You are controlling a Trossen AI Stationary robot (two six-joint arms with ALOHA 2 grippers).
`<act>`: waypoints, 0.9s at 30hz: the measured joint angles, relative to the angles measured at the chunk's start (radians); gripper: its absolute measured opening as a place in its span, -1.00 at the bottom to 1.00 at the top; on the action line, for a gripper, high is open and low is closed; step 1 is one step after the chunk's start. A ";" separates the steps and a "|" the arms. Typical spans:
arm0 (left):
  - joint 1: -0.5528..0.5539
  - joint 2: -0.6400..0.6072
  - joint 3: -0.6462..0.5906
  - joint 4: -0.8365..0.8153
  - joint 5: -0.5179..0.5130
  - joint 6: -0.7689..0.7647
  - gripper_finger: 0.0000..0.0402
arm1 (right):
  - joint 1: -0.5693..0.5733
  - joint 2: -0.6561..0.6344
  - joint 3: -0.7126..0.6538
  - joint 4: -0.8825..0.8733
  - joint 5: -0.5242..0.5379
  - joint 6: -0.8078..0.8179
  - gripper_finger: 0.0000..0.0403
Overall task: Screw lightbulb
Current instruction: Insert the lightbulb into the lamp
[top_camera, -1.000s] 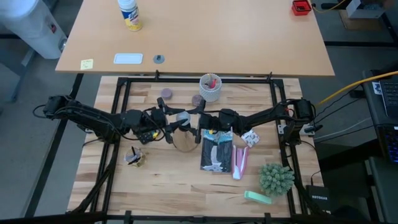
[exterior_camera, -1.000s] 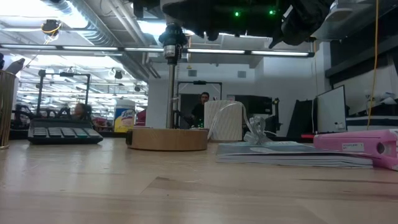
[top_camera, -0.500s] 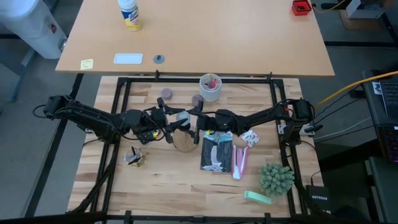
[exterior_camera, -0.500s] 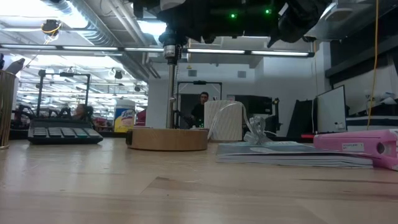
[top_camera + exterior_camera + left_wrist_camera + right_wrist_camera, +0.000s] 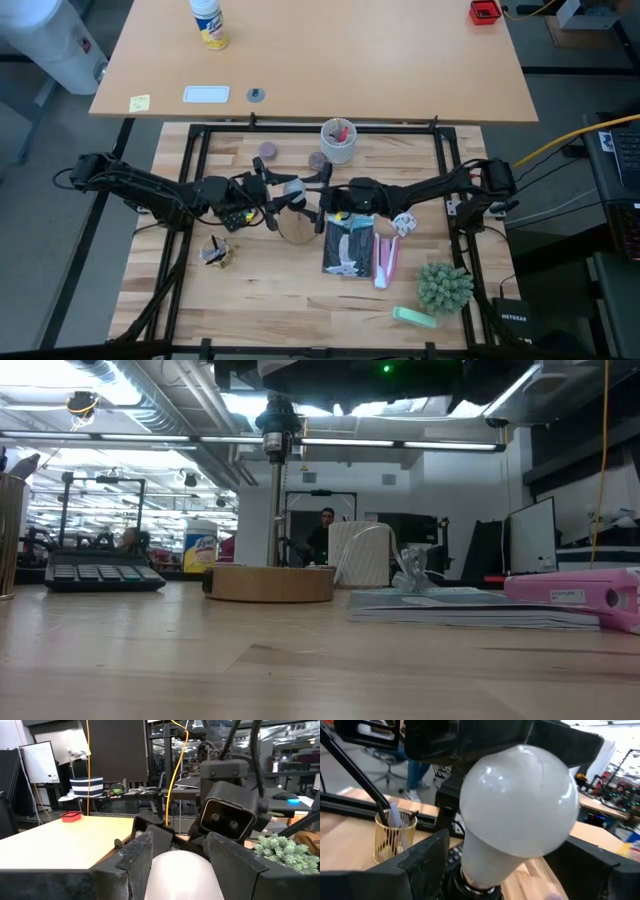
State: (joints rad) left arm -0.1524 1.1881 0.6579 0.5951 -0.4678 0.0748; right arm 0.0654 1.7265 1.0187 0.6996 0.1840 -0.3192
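My left gripper [image 5: 175,865] clamps the lightbulb [image 5: 520,805] over the socket post [image 5: 276,490]; my right gripper [image 5: 505,865], fingers apart, should back away from the glass.

One lightbulb [image 5: 520,805]; two tools

A lab: whiteboard [image 5: 39,762], monitor [image 5: 533,536], exposed ceiling ducts [image 5: 150,405]
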 joint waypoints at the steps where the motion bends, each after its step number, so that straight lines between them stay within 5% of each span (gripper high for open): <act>1: 0.000 0.000 0.000 0.000 0.000 0.000 -0.10 | 0.006 -0.010 0.000 -0.020 0.014 0.000 0.62; 11: 0.000 0.000 0.000 0.000 -0.003 -0.001 -0.10 | 0.061 -0.087 0.001 -0.227 0.171 -0.007 0.62; 27: 0.001 0.000 0.000 0.000 -0.002 0.003 -0.10 | 0.034 -0.302 0.003 -0.471 0.122 -0.006 0.54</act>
State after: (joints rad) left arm -0.1516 1.1881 0.6579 0.5952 -0.4702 0.0780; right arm 0.0993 1.4241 1.0214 0.2287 0.3058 -0.3254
